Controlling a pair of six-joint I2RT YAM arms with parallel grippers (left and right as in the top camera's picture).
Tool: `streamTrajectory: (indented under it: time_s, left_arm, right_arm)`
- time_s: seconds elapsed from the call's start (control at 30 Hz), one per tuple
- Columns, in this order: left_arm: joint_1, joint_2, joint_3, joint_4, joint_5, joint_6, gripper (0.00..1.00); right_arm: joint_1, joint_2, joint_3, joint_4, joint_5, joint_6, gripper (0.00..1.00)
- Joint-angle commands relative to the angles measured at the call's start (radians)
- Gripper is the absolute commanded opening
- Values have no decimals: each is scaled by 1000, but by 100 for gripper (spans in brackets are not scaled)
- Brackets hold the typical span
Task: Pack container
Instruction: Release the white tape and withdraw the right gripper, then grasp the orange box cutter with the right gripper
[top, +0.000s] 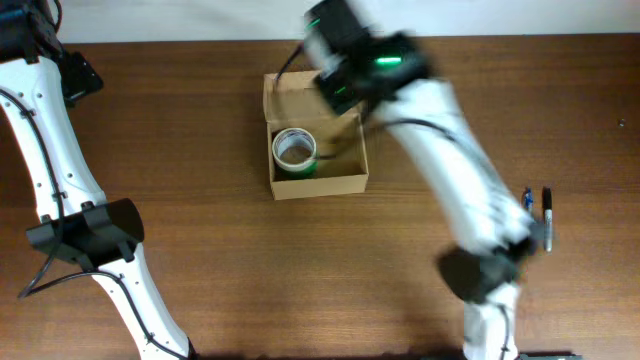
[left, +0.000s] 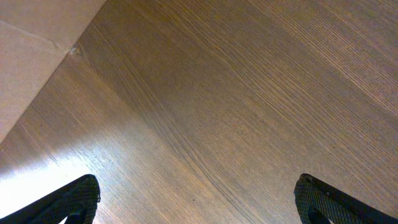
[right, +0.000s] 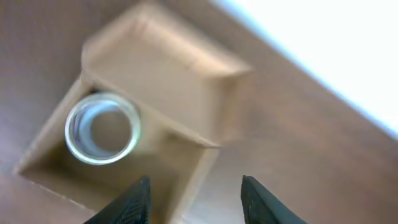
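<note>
The container (top: 340, 183) is a tan cardboard box, open, at the table's upper middle. A tape roll (top: 294, 149) lies flat inside it at the left. The box's flap lid (top: 288, 94) stands up at the far side. My right gripper (right: 196, 202) is open and empty, above the box's right wall; in the overhead view its arm (top: 365, 62) is blurred over the box's far right corner. The right wrist view shows the box (right: 186, 109) and the roll (right: 101, 129). My left gripper (left: 196, 202) is open and empty over bare wood.
Two pens (top: 545, 215) lie near the right edge of the table. The left arm (top: 60, 180) stands along the left side. The floor beyond the table's edge shows at the upper left of the left wrist view.
</note>
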Motion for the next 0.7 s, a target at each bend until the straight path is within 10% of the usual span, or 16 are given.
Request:
streamTrajectory:
  time_s: [0.0, 0.33, 0.67]
  left_arm:
    - [6, -32, -5, 0, 0, -11, 100]
    - [6, -32, -5, 0, 0, -11, 100]
    - [6, -32, -5, 0, 0, -11, 100]
  right_arm:
    - [-195, -211, -144, 39, 49, 50, 48]
    - [-705, -383, -739, 23, -73, 303, 41]
    - [-792, -466, -1180, 142, -105, 409, 38]
